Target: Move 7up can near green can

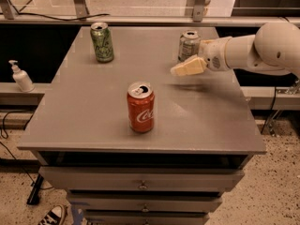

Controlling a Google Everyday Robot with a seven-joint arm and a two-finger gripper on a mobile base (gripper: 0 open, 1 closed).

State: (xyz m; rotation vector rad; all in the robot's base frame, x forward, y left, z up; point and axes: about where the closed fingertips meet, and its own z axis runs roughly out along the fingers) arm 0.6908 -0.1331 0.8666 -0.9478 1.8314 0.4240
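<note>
The silver-grey 7up can (188, 44) stands upright at the back right of the grey table (93, 121). The green can (102, 42) with a mottled pattern stands upright at the back left. My gripper (183, 68) reaches in from the right on a white arm, hovering above the table just in front of the 7up can and slightly below it in the view. It holds nothing.
A red cola can (140, 107) stands upright near the table's front centre. A white pump bottle (21, 77) stands on a ledge to the left of the table. Drawers (140, 185) sit under the tabletop. A rail runs behind the table.
</note>
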